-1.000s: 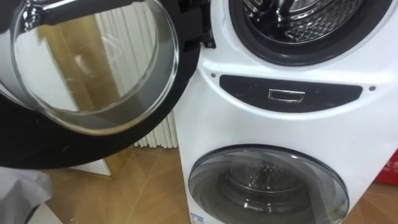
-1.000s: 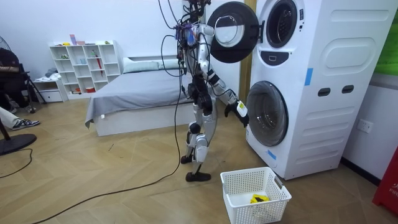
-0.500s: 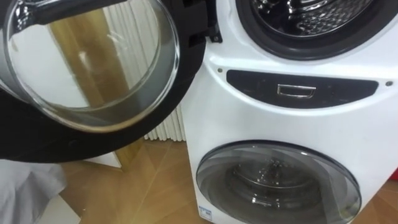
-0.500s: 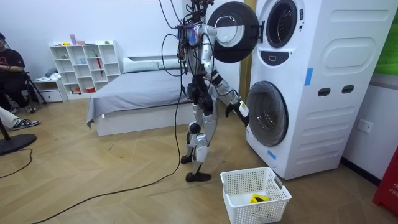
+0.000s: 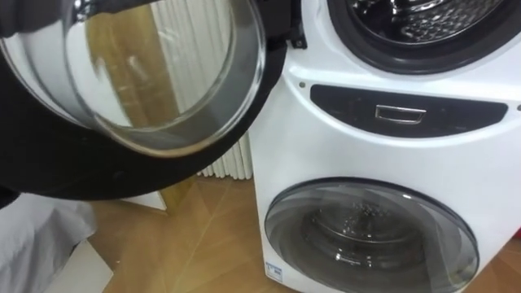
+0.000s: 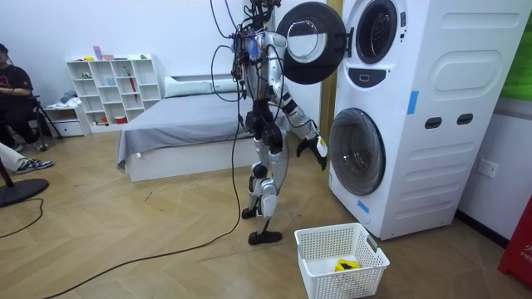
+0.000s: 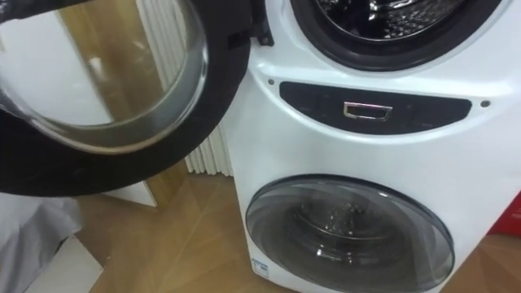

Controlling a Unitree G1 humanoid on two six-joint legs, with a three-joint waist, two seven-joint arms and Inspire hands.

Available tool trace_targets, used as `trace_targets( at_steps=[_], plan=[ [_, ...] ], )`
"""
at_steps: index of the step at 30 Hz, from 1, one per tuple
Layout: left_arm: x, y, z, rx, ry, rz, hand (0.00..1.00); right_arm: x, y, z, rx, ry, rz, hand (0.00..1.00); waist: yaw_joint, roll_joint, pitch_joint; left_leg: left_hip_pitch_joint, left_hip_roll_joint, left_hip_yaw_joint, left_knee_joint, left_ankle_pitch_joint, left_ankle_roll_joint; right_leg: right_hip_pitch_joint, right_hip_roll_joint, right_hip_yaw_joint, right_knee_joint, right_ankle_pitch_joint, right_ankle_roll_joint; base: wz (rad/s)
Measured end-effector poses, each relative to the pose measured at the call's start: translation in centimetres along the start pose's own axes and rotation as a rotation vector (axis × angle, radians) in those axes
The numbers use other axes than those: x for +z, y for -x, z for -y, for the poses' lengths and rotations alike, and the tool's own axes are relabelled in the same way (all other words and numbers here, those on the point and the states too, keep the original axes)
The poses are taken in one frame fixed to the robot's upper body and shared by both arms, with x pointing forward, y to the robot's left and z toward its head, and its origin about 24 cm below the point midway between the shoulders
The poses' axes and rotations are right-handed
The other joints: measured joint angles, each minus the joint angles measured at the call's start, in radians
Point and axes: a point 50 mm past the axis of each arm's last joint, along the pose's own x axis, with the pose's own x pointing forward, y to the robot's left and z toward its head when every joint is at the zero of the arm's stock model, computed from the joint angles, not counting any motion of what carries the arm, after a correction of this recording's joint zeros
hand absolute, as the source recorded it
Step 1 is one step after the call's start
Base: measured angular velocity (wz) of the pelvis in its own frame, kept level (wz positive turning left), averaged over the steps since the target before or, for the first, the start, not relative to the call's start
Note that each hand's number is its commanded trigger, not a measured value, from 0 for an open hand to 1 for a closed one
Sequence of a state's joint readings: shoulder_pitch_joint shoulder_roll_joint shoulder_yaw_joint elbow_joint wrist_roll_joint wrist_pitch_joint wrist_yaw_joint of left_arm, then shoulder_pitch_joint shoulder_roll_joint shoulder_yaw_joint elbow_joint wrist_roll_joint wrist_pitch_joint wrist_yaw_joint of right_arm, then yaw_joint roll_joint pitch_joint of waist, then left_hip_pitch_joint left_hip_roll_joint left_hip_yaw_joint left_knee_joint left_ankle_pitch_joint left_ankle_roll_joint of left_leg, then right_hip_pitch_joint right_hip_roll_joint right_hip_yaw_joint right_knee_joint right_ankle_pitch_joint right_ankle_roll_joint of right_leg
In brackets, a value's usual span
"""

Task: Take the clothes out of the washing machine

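Note:
I stand facing a white stacked washing machine [image 6: 416,108]. The round glass door [image 5: 155,73] of its upper drum [image 5: 423,24] hangs wide open to my left, and the bare metal drum wall shows inside; I see no clothes in the part that is visible. Below the dark control panel [image 5: 407,114] the lower drum door [image 5: 370,236] is closed. In the room view my right hand [image 6: 318,150] hangs low, close to the lower door [image 6: 357,151]. A white laundry basket [image 6: 341,257] stands on the floor beside me with a small yellow item [image 6: 345,265] inside.
A white curtain hangs left of the machine. The corner of a grey-covered bed [image 5: 32,244] lies at my lower left, with a white shelf [image 6: 112,91] beyond it. A seated person [image 6: 12,83] is at the room view's left edge.
The eye view has shifted, so the machine and the open door sit further right and higher; that is the camera's own move. My low hand drew slightly back from the lower door.

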State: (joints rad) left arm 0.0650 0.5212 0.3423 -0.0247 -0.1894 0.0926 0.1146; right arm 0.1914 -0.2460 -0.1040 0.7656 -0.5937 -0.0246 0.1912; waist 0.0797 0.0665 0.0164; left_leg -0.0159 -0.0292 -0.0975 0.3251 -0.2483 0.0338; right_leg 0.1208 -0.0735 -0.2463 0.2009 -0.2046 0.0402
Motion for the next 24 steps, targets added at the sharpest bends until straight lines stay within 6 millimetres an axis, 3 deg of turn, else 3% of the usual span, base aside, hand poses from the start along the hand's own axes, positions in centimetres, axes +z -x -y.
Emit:
trace_targets(
  at_steps=[5, 8, 12, 15, 19, 24],
  plan=[
    [1.0, 0.2, 2.0, -0.134, -0.055, 0.035, 0.00, 0.9, -0.3, 0.0, 0.030, 0.010, 0.026, 0.00, -0.002, 0.000, 0.0005, -0.007, -0.007, -0.010, -0.001, 0.009, 0.011, 0.000, -0.003, 0.013, -0.002, 0.020, 0.008, 0.09],
    [1.9, 0.6, 3.9, -0.291, -0.072, 0.076, 0.00, 1.8, -0.6, 0.5, 0.025, 0.014, 0.046, 0.00, -0.019, -0.004, 0.0012, -0.007, -0.024, -0.018, -0.014, 0.027, 0.022, -0.002, -0.017, 0.046, 0.002, 0.023, 0.011, 0.13],
    [4.8, 1.5, 7.3, -0.504, -0.032, 0.219, 0.00, 3.6, -1.2, 1.0, 0.021, 0.040, 0.097, 0.00, -0.061, -0.004, 0.0038, -0.009, -0.034, 0.006, -0.038, 0.047, 0.029, -0.023, -0.032, 0.051, -0.002, 0.028, 0.020, -0.24],
    [5.8, 2.1, 8.6, -0.629, -0.024, 0.282, 0.00, 3.5, -1.2, 0.9, 0.010, 0.047, 0.089, 0.00, -0.098, -0.001, 0.0023, -0.009, -0.037, 0.025, -0.045, 0.047, 0.027, -0.024, -0.030, 0.052, -0.013, 0.030, 0.023, -0.28],
    [5.8, 3.3, 11.4, -0.805, 0.020, 0.300, 0.00, 3.1, -1.3, 0.9, -0.003, 0.062, 0.064, 0.00, -0.130, 0.005, -0.0018, 0.006, -0.028, 0.054, -0.069, 0.052, 0.022, -0.036, -0.029, 0.055, -0.010, 0.031, 0.021, -0.21],
    [4.9, 4.5, 13.6, -0.938, 0.041, 0.264, 0.00, 2.7, -1.3, 0.6, 0.002, 0.039, 0.055, 0.00, -0.133, 0.001, -0.0021, 0.043, -0.014, 0.093, -0.100, 0.054, 0.019, -0.038, -0.025, 0.051, 0.002, 0.031, 0.019, -0.26]
  ],
)
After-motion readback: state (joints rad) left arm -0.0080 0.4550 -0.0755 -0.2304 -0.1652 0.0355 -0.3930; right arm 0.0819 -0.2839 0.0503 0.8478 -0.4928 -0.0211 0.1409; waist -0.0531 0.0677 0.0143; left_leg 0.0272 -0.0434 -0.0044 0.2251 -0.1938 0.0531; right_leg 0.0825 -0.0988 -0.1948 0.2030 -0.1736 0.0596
